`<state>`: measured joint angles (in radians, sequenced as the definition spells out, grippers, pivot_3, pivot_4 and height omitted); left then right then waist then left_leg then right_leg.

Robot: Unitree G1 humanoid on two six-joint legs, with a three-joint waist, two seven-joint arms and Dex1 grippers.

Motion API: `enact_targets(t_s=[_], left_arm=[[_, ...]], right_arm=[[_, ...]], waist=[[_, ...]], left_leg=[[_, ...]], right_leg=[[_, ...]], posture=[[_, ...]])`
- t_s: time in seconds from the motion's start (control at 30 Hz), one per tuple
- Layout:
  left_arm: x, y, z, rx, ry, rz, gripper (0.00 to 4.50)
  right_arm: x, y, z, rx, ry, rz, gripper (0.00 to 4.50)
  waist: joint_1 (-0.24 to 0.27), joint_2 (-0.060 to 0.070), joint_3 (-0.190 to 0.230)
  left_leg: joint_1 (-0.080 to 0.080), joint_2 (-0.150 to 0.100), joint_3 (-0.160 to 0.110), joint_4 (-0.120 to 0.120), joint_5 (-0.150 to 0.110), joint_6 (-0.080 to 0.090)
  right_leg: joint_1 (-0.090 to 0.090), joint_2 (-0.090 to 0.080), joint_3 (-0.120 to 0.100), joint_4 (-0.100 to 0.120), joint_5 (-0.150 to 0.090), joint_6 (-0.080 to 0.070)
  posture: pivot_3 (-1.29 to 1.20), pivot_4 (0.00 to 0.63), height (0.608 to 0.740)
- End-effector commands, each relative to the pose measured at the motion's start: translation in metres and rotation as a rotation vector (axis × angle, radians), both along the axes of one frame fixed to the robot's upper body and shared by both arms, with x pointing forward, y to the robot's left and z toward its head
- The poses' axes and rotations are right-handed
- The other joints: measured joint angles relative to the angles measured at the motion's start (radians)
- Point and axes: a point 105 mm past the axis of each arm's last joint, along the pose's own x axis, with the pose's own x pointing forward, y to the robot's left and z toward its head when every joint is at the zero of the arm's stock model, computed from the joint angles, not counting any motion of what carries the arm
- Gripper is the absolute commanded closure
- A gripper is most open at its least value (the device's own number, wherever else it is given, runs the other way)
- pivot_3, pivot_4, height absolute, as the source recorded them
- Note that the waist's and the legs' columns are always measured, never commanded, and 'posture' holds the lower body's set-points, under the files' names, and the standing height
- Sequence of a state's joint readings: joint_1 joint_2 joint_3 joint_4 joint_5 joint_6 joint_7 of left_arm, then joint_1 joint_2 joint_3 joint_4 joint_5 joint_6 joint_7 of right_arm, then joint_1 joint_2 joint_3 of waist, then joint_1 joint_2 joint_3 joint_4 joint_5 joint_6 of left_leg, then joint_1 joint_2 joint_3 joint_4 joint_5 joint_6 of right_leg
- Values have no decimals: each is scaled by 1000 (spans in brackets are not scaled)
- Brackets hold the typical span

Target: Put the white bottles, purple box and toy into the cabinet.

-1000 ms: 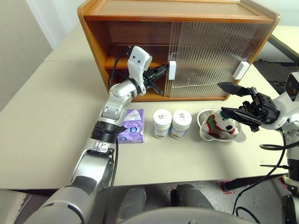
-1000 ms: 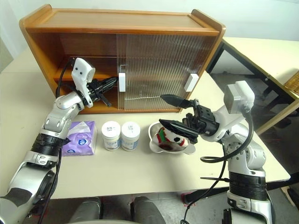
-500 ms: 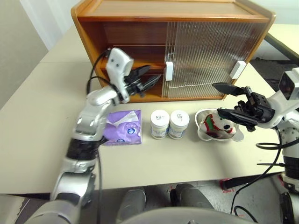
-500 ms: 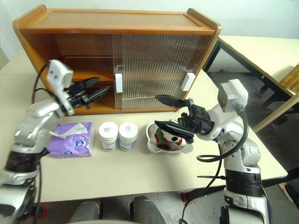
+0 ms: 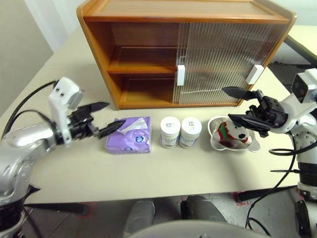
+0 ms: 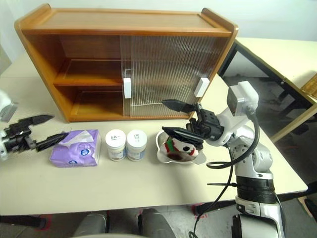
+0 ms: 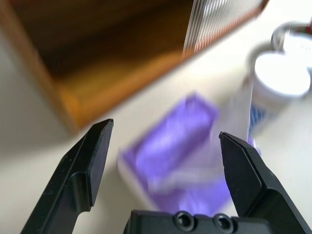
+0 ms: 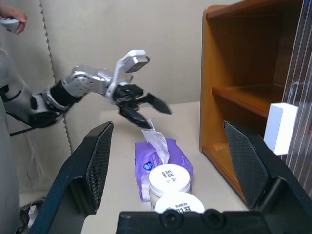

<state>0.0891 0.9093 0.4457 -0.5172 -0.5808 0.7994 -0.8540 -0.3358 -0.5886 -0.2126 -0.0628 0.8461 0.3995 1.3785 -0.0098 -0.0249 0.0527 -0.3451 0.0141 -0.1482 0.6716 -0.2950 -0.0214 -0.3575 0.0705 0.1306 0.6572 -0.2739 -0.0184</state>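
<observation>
The wooden cabinet [image 5: 143, 54] stands at the back of the table, its left half uncovered and its ribbed doors over the right half. In front of it lie the purple box [image 5: 129, 135], two white bottles [image 5: 170, 132] [image 5: 190, 132] and the toy [image 5: 232, 133] in a steel bowl [image 5: 250, 145]. My left gripper [image 5: 116, 114] hangs open just left of the purple box, pointing at it, holding nothing. My right gripper [image 5: 226, 103] is open above the toy, pointing left. The left wrist view shows the purple box [image 7: 180, 151] between the open fingers.
The table's front edge runs well below the row of objects. Bare tabletop lies left of the purple box. A second table [image 6: 277, 54] stands at the right. A person's hand [image 8: 12, 19] shows far off behind my left arm.
My left gripper has drawn back from the cabinet's open side, to the left and toward me, and has opened. The right arm has kept still.
</observation>
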Motion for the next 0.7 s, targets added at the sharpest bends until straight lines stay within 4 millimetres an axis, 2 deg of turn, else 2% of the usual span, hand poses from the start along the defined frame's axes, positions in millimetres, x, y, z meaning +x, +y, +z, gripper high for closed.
enact_targets(t_s=[0.03, 0.13, 0.33, 0.53, 0.7], left_arm=[[-16, -1, -3, -8, 46, -50, 15], [-31, -2, -13, -16, 115, -83, 15], [-42, -6, -19, -37, 167, -98, 15], [-44, 18, -34, 5, 218, 59, 15], [-43, 30, -44, -69, 235, 170, 15]], right_arm=[[1, -3, -4, -43, -5, -6, 0], [1, -6, -3, -42, -6, -9, 0], [2, -7, -4, -44, -6, -9, 0], [3, -8, -5, -44, -6, -5, 0], [4, -8, -6, -45, -4, 0, 0]], waist=[[2, 0, 0], [0, 1, -1], [-1, 4, -2], [-6, 9, -5], [-7, 13, -7]], left_leg=[[-2, 0, 0, 0, 0, -1], [-3, 2, 0, 0, 0, -3], [-2, 7, 0, 0, 1, -5], [-1, 9, 0, 0, 1, -6], [-1, 9, 0, -2, 1, -6]], right_leg=[[-3, 0, 0, 2, 0, -1], [-6, 0, 4, 6, -2, -5], [-7, 4, 3, 10, -1, -8], [-7, 5, 0, 10, -1, -9], [-7, 4, 1, 10, -1, -9]], posture=[[-21, 43, 740], [-21, 44, 740], [-19, 43, 740], [-15, 41, 740], [-13, 38, 740]])
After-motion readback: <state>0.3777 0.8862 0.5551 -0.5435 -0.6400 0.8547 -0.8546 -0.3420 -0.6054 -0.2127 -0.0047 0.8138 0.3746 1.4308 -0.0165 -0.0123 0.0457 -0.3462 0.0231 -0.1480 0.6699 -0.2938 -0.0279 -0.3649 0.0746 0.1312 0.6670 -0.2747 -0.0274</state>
